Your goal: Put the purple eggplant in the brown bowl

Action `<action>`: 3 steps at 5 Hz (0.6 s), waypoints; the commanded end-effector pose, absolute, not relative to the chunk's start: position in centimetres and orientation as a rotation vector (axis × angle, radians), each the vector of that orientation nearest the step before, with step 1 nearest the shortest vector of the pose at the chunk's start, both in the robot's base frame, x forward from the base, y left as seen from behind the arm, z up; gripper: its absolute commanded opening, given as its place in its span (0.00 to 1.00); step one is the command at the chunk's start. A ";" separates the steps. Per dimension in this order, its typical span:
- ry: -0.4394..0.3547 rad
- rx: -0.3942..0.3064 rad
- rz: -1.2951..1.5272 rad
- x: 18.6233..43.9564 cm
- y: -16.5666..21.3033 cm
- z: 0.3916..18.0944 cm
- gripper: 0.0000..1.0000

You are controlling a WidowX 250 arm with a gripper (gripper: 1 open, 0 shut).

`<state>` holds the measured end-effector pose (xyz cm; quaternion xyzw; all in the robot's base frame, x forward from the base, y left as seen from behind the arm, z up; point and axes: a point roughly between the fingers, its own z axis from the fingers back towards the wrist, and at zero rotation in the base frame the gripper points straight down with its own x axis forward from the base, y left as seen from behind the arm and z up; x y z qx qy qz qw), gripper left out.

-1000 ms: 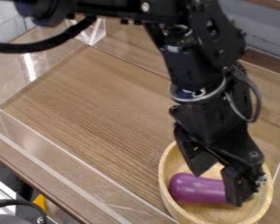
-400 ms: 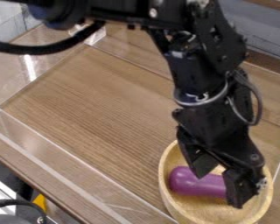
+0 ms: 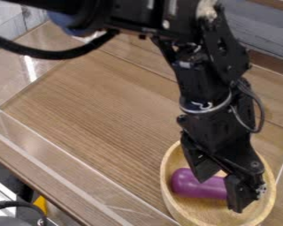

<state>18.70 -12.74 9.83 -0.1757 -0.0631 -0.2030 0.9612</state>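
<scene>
The purple eggplant lies on its side inside the brown bowl, which sits at the lower right of the wooden table. Its stem end is hidden behind the gripper. My gripper hangs directly over the bowl with its jaws open, one black finger at the bowl's back rim and the other at the eggplant's right end. The fingers straddle the eggplant without closing on it.
A wood-grain tabletop stretches to the left and back of the bowl. Clear plastic walls edge the table at the left and front. The black arm rises from the bowl toward the top of the view.
The gripper has lowered slightly and shifted a little right over the bowl. The eggplant stays lying in the bowl.
</scene>
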 end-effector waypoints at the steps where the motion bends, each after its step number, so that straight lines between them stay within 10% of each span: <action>1: -0.148 -0.351 -0.426 19.3 -12.8 9.6 1.00; 3: -0.142 -0.327 -0.435 20.0 -12.9 8.4 1.00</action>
